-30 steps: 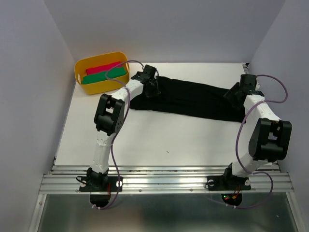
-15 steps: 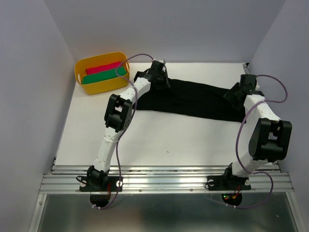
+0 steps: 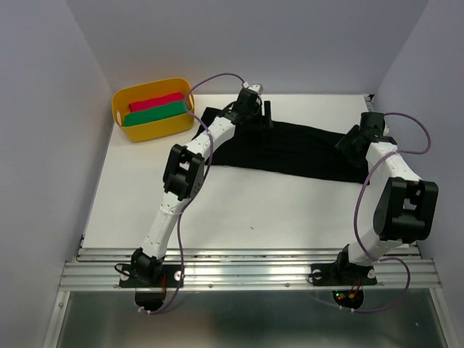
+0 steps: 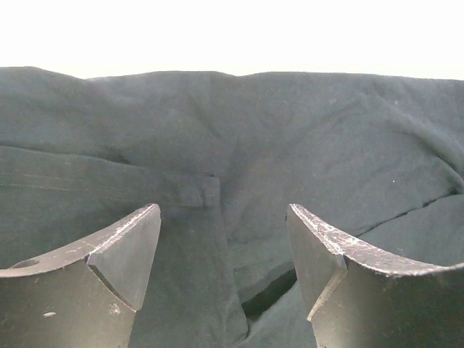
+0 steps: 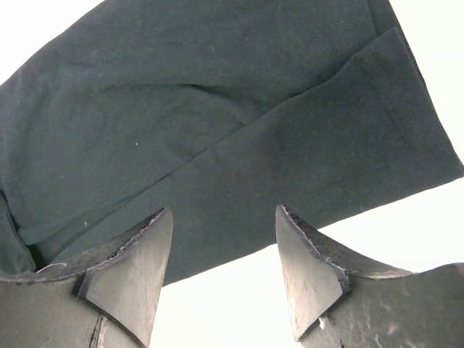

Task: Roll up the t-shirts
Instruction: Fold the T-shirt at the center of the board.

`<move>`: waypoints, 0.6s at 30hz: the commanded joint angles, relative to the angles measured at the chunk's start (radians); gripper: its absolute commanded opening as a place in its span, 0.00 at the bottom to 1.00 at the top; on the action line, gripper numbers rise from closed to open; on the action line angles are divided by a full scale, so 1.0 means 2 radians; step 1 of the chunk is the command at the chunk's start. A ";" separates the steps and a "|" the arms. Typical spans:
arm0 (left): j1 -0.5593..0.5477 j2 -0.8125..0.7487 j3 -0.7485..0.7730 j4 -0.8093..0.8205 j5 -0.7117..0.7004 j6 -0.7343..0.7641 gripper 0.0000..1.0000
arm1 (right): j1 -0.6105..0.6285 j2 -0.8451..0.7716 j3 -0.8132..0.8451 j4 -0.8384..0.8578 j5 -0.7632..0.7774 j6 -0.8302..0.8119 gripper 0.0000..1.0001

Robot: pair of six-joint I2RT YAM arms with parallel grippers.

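A black t-shirt (image 3: 297, 148) lies folded into a long band across the far half of the white table, running from the middle left to the right. My left gripper (image 3: 265, 114) hovers over the band's far edge, left of its middle. In the left wrist view this gripper (image 4: 223, 212) is open, with only creased black cloth (image 4: 290, 130) below it and nothing between the fingers. My right gripper (image 3: 351, 145) sits at the band's right end. It (image 5: 223, 212) stands open above the near hem of the cloth (image 5: 181, 109), holding nothing.
A yellow tub (image 3: 148, 130) stands at the far left and holds a red roll (image 3: 154, 101) and a green roll (image 3: 156, 114). Grey walls close in on the left, right and back. A metal rail (image 3: 246, 264) runs along the near edge.
My left gripper has opened, let go of the cloth and moved right and farther back along the shirt's far edge. The right arm has stayed put.
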 commanded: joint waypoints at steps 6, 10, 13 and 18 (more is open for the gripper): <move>0.003 -0.114 -0.016 -0.013 -0.038 0.016 0.75 | 0.003 -0.004 0.015 -0.005 -0.027 -0.020 0.64; 0.005 -0.161 -0.097 -0.028 -0.054 0.002 0.45 | 0.012 0.028 0.040 -0.005 -0.042 -0.032 0.59; 0.009 -0.183 -0.144 -0.028 -0.067 -0.014 0.03 | 0.017 0.058 0.070 -0.003 -0.046 -0.037 0.46; 0.021 -0.203 -0.210 -0.041 -0.100 -0.023 0.00 | 0.022 0.140 0.132 -0.005 -0.011 -0.038 0.25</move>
